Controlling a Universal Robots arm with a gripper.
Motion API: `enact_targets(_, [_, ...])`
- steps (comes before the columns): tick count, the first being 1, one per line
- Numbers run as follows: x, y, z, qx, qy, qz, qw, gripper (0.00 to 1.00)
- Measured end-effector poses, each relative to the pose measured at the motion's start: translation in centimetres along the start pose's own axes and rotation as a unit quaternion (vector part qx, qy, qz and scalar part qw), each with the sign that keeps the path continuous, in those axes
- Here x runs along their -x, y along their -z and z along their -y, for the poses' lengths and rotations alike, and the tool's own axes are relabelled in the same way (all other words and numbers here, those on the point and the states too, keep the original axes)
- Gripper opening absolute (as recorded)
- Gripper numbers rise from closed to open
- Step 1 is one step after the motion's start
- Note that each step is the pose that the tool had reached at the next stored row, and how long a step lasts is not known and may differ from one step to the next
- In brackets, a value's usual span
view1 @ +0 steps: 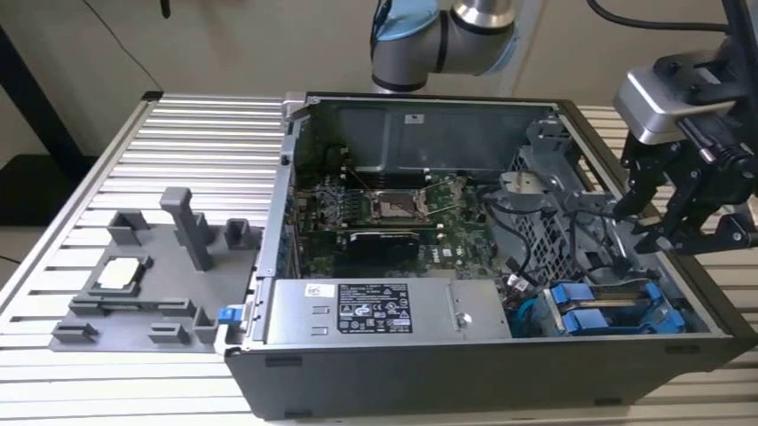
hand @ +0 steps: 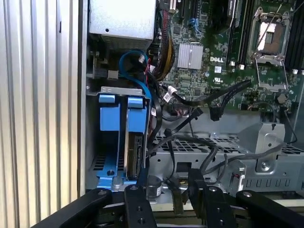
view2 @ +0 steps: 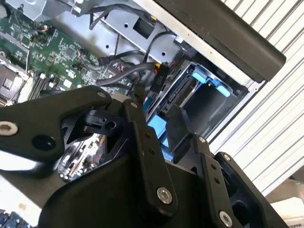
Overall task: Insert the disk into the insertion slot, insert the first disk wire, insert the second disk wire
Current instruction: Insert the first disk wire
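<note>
The dark sheet-metal near wall of the open computer case point(view1: 474, 377) fronts the exterior view, standing on a ribbed aluminium table point(view1: 106, 390). At the exterior view's left, a matt grey moulded fixture tray point(view1: 160, 297) carries a square processor chip point(view1: 122, 273). Inside the case lies the green motherboard point(view1: 318, 211), and nearer sits the grey power-supply box point(view1: 474, 311) with its white label.

At the exterior view's right, the disk point(hand: 135, 154) sits edge-on in the insertion slot point(hand: 118, 89), flanked by its glossy blue plastic bracket point(hand: 108, 137). It looks seated, though its far end is hidden. Slack black wires point(hand: 190, 141), round and rubbery, loop just beside the cage, one ending in a flat black plug point(hand: 216, 113).

Above the cage hangs the gripper point(view1: 681, 232), its black jointed fingers point(hand: 137, 204) spread apart. In the first wrist view a wire end lies between them, and whether either pad touches it cannot be told.

The work appears to stand at the wiring stage. Done well, that step likely calls for a pinch on the stiff plug body, not the limp cable. The plug should be squared to the disk's port and pushed straight, clear of the neighbouring loops, which could snag.
</note>
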State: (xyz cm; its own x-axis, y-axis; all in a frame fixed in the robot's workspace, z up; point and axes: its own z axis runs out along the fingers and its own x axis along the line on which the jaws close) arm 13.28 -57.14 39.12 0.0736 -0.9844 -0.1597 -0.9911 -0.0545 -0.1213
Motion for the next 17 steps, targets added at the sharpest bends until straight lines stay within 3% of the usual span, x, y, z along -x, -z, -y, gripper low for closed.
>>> enact_targets(9, [-0.09,-0.27,1.37,0.0022,0.014,0.0022,0.9999,0.47])
enact_targets(17, [0.21,-0.44,1.92,0.0027,0.016,0.0017,0.9999,0.47])
